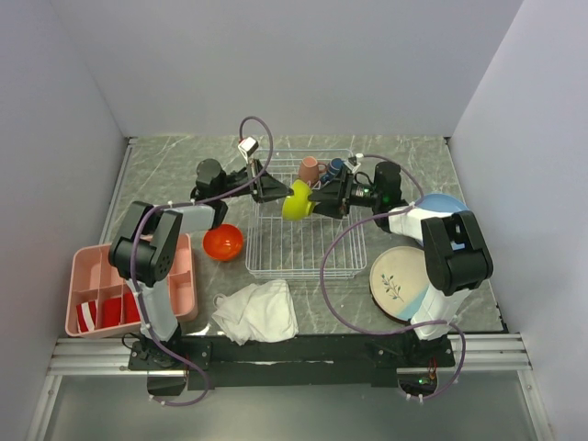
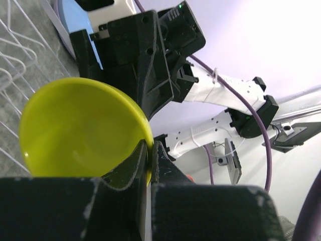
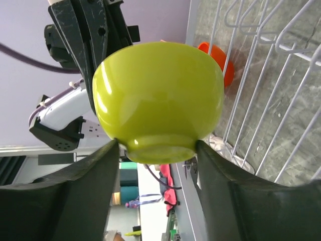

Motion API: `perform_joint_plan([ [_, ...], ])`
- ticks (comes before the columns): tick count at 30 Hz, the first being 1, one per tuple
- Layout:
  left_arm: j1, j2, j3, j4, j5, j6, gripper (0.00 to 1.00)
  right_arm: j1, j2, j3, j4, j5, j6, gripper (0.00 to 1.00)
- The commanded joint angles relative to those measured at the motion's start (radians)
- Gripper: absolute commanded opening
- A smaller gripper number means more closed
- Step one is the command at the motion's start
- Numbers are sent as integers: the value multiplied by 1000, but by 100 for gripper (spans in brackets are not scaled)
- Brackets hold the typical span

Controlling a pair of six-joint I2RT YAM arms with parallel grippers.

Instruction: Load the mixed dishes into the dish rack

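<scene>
- Lime-green bowl (image 1: 297, 201) hangs over the dish rack (image 1: 303, 274), toward the rack's 12 o'clock end, its mouth turned to 9 o'clock;
- left fingers (image 2: 128, 168) reach in from the bowl's 9 o'clock; drawn narrow, they pinch its rim between them;
- right fingers (image 3: 93, 173) come from 3 o'clock; spread wide, one on either side of the bowl's foot; whether they press it cannot be told;
- orange bowl (image 1: 223, 242) sits on the worktop (image 1: 165, 175), just beside the rack's 9 o'clock side.

Qty: 2 bowls (image 1: 297, 200) (image 1: 223, 242), 2 mugs (image 1: 310, 169) (image 1: 336, 166), 2 plates (image 1: 400, 283) (image 1: 443, 202).
</scene>
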Motion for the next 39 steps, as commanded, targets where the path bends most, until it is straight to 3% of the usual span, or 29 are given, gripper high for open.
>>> perform_joint_plan([
  [1, -21, 26, 53, 60, -41, 16, 1, 26, 3, 49, 60, -53, 14, 60],
  [4, -24, 29, 62, 32, -41, 39, 2, 23, -19, 58, -2, -47, -40, 58],
  [9, -19, 9, 57, -46, -32, 102, 24, 1, -54, 107, -282, -53, -230, 52],
  [10, -19, 3, 60, -118, -35, 143, 36, -2, -62, 113, -313, -59, -282, 51],
  [13, -12, -22, 60, -189, -34, 222, 44, -8, -77, 136, -417, -56, -356, 50],
  [16, 19, -68, 91, -371, -37, 400, 53, -11, -89, 198, -607, -35, -524, 48],
  [17, 28, -80, 102, -542, -46, 462, 55, -9, -92, 218, -662, -15, -572, 47],
  [20, 71, -134, 132, -776, -106, 659, 65, -9, -94, 322, -897, 33, -779, 47],
  [21, 102, -166, 122, -790, -113, 688, 69, -8, -97, 345, -993, 72, -826, 47],
  [26, 169, -268, 131, -919, -168, 872, 70, 20, -89, 500, -1278, 250, -1173, 49],
  [30, 173, -362, 198, -1167, -270, 1113, 70, 72, -71, 595, -1498, 423, -1435, 47],
  [34, 177, -439, 189, -1393, -403, 1372, 71, 152, -53, 637, -1617, 606, -1577, 46],
  [39, 194, -543, 123, -1511, -515, 1546, 71, 237, -66, 595, -1626, 821, -1649, 47],
])
